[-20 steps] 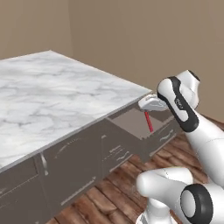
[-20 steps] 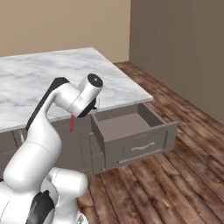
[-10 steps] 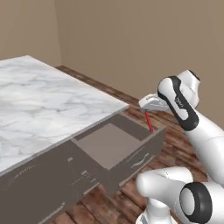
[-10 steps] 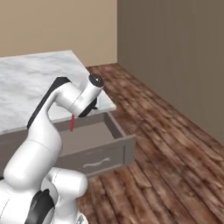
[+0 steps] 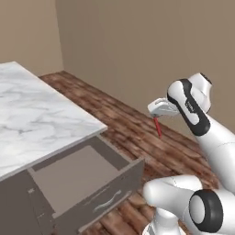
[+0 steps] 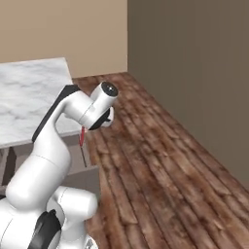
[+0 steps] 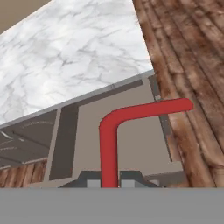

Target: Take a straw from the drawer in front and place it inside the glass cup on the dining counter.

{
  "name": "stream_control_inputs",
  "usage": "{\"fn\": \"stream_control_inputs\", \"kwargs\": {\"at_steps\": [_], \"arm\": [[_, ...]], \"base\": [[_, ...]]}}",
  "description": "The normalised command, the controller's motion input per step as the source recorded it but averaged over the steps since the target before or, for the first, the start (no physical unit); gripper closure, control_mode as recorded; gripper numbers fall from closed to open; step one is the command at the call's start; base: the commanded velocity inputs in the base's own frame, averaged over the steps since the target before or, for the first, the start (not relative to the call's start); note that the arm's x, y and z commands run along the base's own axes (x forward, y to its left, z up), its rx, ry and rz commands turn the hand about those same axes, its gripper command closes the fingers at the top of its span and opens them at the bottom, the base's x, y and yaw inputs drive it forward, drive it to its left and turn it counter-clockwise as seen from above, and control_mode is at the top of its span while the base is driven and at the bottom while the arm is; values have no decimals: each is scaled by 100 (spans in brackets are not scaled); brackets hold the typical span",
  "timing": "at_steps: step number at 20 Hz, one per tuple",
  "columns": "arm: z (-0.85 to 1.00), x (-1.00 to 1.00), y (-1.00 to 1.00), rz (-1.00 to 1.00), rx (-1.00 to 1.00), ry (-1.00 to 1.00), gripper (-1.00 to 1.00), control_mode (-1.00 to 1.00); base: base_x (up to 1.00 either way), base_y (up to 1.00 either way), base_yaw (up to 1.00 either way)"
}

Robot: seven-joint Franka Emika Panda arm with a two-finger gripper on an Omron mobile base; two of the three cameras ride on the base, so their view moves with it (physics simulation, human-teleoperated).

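Risk: straw (image 5: 158,127) is pinched only at its upper end and hangs free; a swing of the arm could twist it or slip it loose, dropping it to the wood floor (image 6: 160,160). Gripper (image 5: 157,117) is clamped tight on the straw, aloft off the corner of the dining counter (image 5: 41,119). Drawer (image 5: 78,176) stands pulled out beneath the counter edge.
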Motion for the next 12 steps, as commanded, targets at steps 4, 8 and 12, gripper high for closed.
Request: {"fn": "stream_control_inputs", "kwargs": {"at_steps": [4, 8, 12], "arm": [[0, 0, 0, 0, 0, 0, 100, 100], [0, 0, 0, 0, 0, 0, 100, 100], [0, 0, 0, 0, 0, 0, 100, 100]], "base": [[52, -85, 34], [56, -85, 34], [72, -83, 32]]}}
